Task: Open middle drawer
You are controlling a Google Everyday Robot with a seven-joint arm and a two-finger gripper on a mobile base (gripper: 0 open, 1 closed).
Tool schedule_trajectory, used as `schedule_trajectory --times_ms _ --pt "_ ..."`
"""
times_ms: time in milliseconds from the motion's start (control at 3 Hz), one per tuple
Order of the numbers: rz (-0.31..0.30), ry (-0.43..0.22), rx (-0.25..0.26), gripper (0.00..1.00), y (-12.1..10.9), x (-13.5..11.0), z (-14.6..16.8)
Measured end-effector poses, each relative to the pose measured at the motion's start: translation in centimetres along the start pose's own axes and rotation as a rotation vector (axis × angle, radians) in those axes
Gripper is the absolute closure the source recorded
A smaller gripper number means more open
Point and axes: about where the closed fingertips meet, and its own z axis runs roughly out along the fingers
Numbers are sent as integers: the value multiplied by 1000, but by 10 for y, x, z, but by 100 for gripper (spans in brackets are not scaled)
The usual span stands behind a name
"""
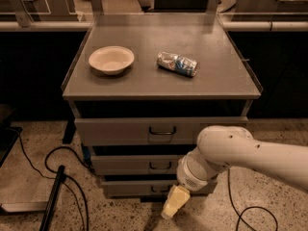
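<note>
The fingers [176, 198] of the gripper [167, 214] are wide open, and they grip nothing. The gripper points down to the floor, low under the front edge of the counter [159, 88], in front of the lowest drawer [130, 187]. On the counter a pale bowl [111, 59] stands near the left edge. A crushed can [177, 63] lies on its side to the right of it, near the middle and well apart from the bowl. Under the front edge are three gray drawers. The middle drawer [125, 164] sits closed between the top drawer [115, 130] and the lowest one. Its small dark handle [160, 166] is just left of the white arm [240, 153], which reaches in from the right.
</note>
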Motion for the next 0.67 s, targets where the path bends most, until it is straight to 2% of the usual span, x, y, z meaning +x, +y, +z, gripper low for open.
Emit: schedule_trajectory --times_ms 333,667 --pt "46 -5 -16 0 -11 18 44" --pt "53 -10 -21 0 -12 20 50"
